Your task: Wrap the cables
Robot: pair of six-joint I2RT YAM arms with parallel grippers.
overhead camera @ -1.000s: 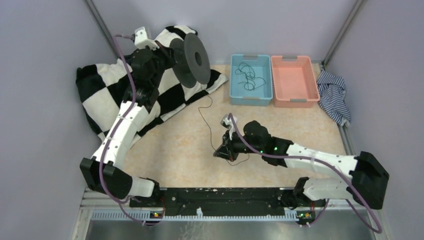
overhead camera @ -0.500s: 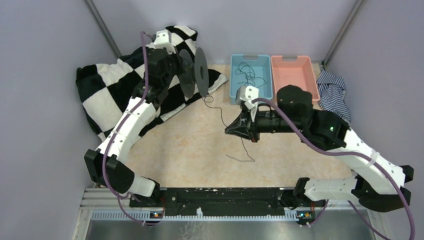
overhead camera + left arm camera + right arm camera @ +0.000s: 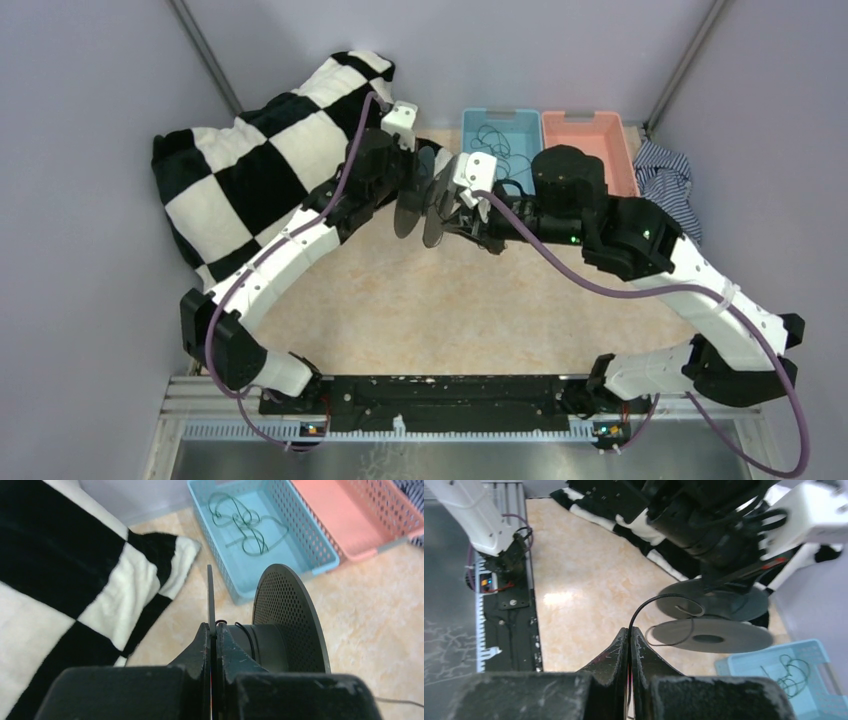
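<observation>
Left wrist: perforated round spool (image 3: pixel 290 615) is clamped in left gripper (image 3: pixel 212 630); right wrist: thin curling cable (image 3: pixel 664 595) apparently pinched in right gripper (image 3: pixel 630 632).

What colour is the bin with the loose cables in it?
The bin is light blue, clearest in the left wrist view.

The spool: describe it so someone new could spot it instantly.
Between the checkered blanket and the blue basket, the left gripper clamps the spool by one flange. Nothing else nearby is a dark, round reel with two flat discs.
</observation>
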